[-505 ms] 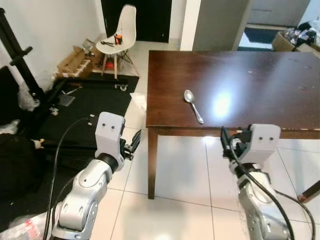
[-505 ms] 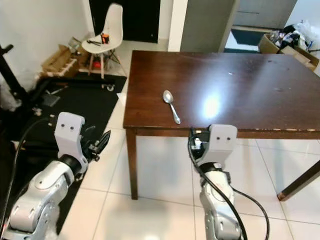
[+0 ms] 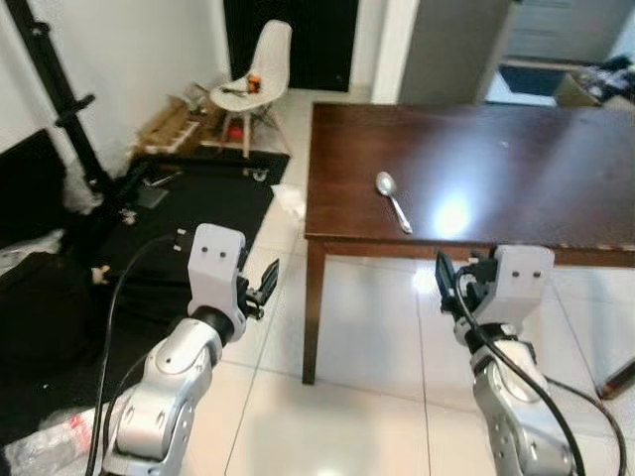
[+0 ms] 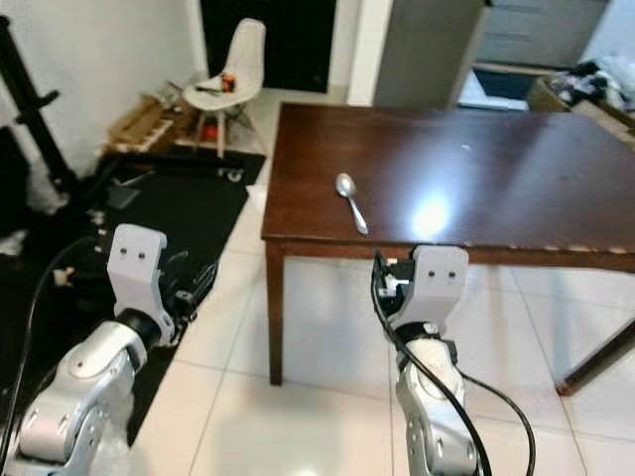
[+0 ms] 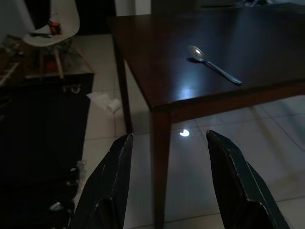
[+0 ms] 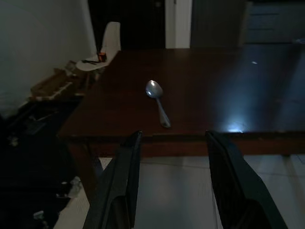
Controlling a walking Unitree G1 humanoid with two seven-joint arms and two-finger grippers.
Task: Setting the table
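Facing: dark wooden table (image 3: pixel 516 188) on white tile floor (image 3: pixel 367 337)
Spoon (image 3: pixel 393 199): lies flat on the table near its front edge, close to the left corner, bowl pointing away from the robot
Left gripper (image 5: pixel 169 181): held at about tabletop height over the floor, left of the table leg (image 3: pixel 313 312), its 2 fingers spread wide, holding nothing
Right gripper (image 6: pixel 171 179): just short of the table's front edge, fingers wide apart, holding nothing, spoon ahead between them
Chair (image 3: pixel 260 69): white, well beyond the table's left corner, small items on its seat
Mat (image 3: pixel 189 223): black, on the floor left of the table
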